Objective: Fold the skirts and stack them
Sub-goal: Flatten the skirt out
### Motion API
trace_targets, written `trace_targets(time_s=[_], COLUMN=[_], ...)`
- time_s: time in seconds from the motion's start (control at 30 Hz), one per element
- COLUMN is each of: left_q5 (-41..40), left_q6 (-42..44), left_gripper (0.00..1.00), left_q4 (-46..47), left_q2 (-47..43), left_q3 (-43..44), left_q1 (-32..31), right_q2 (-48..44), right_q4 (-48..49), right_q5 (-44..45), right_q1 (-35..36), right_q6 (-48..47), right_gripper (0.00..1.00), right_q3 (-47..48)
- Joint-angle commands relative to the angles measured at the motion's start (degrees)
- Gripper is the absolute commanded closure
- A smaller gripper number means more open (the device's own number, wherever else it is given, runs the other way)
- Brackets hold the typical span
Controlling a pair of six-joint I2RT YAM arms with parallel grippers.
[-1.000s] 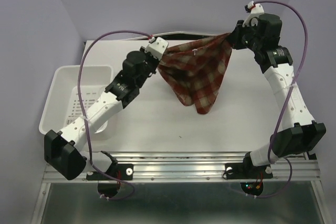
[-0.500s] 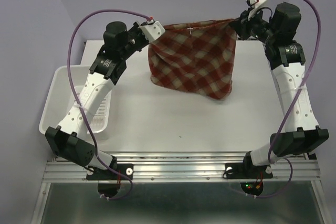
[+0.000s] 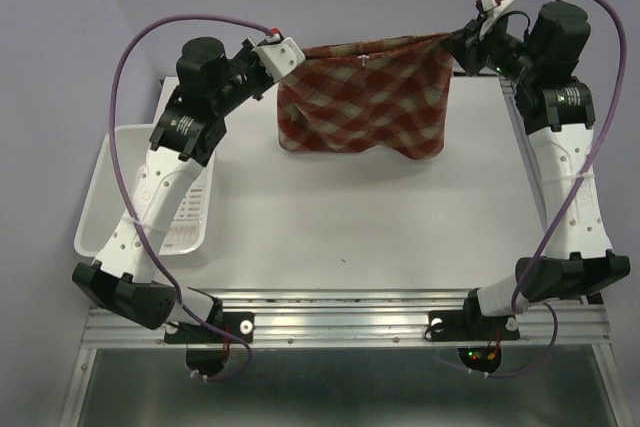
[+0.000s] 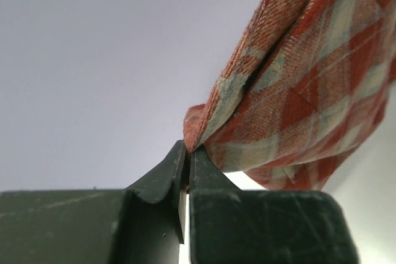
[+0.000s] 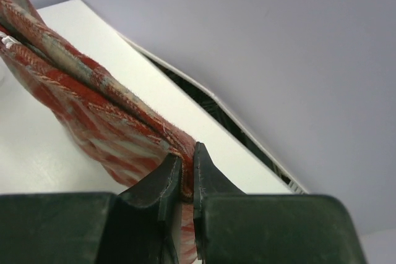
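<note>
Top external view has the plaid skirt (image 3: 365, 97) hanging spread out in the upper middle of the frame, lifted over the far part of the white table (image 3: 340, 227). Its top edge runs almost straight, with a slight sag, from the left gripper (image 3: 285, 55) at upper left to the right gripper (image 3: 455, 45) at upper right. A side edge drops from each held corner. The lower edge is uneven and reaches further down at its right corner than at its left. From above I cannot tell whether it touches the table.

A broad stretch of white tabletop shows between that lower edge and the metal rail (image 3: 340, 322) at the bottom of the frame. The white perforated basket (image 3: 110, 162) sits at the left edge of the frame, partly under the left arm (image 3: 165, 197) and well apart from the skirt.

In the left wrist view the jaws are pinched together on a corner of the cloth. A small tuft pokes out just left of the tips, and the fabric fans away toward the upper right.

In the right wrist view the jaws are likewise clamped on the stitched edge, which stretches off to the upper left. The table's far edge runs diagonally behind it, against the lavender wall (image 5: 278, 41).
</note>
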Motion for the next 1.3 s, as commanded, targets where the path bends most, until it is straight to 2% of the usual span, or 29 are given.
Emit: trace_targets(time_s=[0.0,0.2,0.33,0.5,0.6,0.67,0.7,0.73,0.77,0.8,0.83,0.87,0.9,0.93,0.97,1.0,1.07,1.1,1.13,1.17,1.2,1.27], left_q5=[-5.13,-1.45,1.98,3.92,4.8,3.58,2.52,1.29,-1.33,-1.96,-2.14,-4.06,-4.43,-4.08,-4.43,-4.6,-2.43,-2.58,-3.02,-2.76,-2.33,-1.97], left_q6=[-7.36,-11.24,-11.24,-12.12,-13.52,-15.01,-17.81,-19.49,-20.72,-23.52,-24.59,-25.65,-26.44,-27.67,-27.94,-28.55,-29.43,-29.44,-29.35,-29.09,-29.0,-29.35], left_gripper=[1.0,1.0,1.0,1.0,1.0,0.96,0.89,0.51,0.41,0.33,0.02,0.02,0.02,0.02,0.02,0.01,0.02,0.02,0.02,0.02,0.02,0.02], left_q4=[-3.09,-10.02,-16.25,-21.28,-22.43,-22.69,-23.21,-23.39,-25.74,-28.12,-32.75,-35.15,-37.26,-37.89,-36.33,-33.62,-25.21,-22.8,-19.82,-19.36,-19.35,-20.49], left_q2=[-10.35,-19.85,-21.37,-14.54,-7.17,-1.71,1.72,9.23,13.4,22.66,27.28,31.33,37.81,39.0,36.58,34.21,28.67,23.95,22.33,21.27,19.96,19.86], left_q3=[-1.49,-2.73,-0.89,2.27,3.94,7.36,9.9,15.58,19.73,31.17,37.63,43.79,50.12,55.92,53.89,44.47,32.83,23.47,20.16,17.95,14.53,12.66], left_q1=[2.99,2.9,2.9,2.82,2.73,2.64,2.64,2.64,2.64,2.81,3.34,3.52,3.87,4.3,5.01,5.36,6.15,6.5,6.59,6.77,7.03,7.03], right_q2=[-7.9,-17.3,-19.34,-15.22,-8.46,-1.46,1.38,4.54,11.36,15.08,18.68,22.2,28.41,30.82,33.2,33.13,31.39,30.07,28.06,27.6,27.25,27.86], right_q4=[-1.62,-7.33,-9.27,-8.23,-7.26,-6.73,-6.47,-7.16,-8.04,-9.53,-11.19,-15.65,-18.74,-21.12,-24.45,-25.18,-24.84,-23.27,-23.08,-23.25,-23.6,-25.35], right_q5=[6.25,8.28,8.63,10.91,11.09,11.96,12.67,13.28,16.16,18.02,21.51,22.77,23.39,23.4,22.87,22.0,18.41,17.26,14.46,14.0,13.82,12.07], right_q1=[-3.29,-3.29,-3.29,-3.29,-3.29,-3.29,-3.29,-3.29,-3.29,-3.29,-3.29,-3.29,-3.29,-3.29,-3.29,-3.29,-3.29,-3.29,-3.29,-2.33,-1.11,0.13], right_q6=[-3.09,-3.71,-3.8,-2.83,-1.78,-0.99,-0.9,-0.63,0.5,1.12,2.17,3.31,3.76,4.2,4.55,4.38,3.59,2.89,1.49,1.04,0.34,-0.98], right_gripper=[0.99,0.99,0.99,0.99,0.99,0.99,0.81,0.65,0.26,0.17,0.08,0.0,0.0,0.0,0.0,0.0,0.01,0.03,0.05,0.08,0.16,0.23], right_q3=[-0.39,-1.27,-3.82,-7.42,-8.22,-7.52,-5.69,-3.67,1.4,5.19,9.49,14.24,19.07,27.73,30.25,30.98,24.95,21.53,16.36,14.22,12.46,10.51])
